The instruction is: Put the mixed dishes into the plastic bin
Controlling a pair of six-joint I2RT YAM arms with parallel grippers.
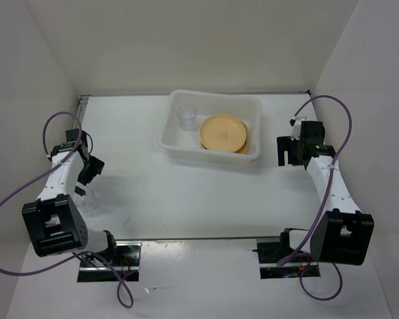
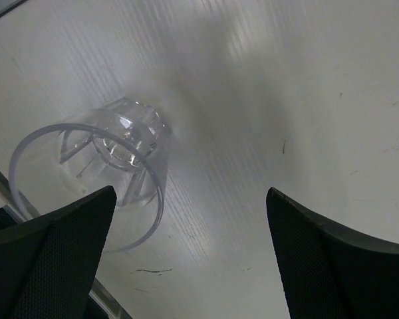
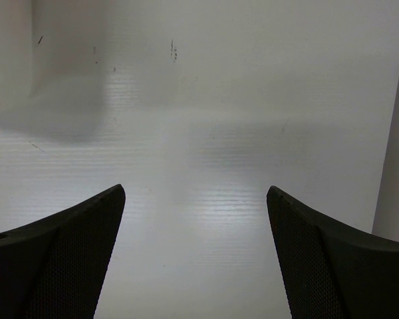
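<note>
A clear cup (image 2: 100, 159) is seen standing upright on the worktop (image 2: 286, 100), mouth up, near the left pincer (image 2: 189, 193), off to one finger's side rather than between the spread, empty jaws. The right pincer (image 1: 289, 149), likewise spread and empty, is held beside the plastic bin (image 1: 169, 136), well apart from the cup, so the pick is judged the left arm's.

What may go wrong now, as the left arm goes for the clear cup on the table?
1. The clear cup seems to stand upright, off-centre towards one side of the open left pincer; closing now may tip it over.
2. The plastic bin already holds plates and an upright cup; dropping this one in could knock that cup over.
</note>
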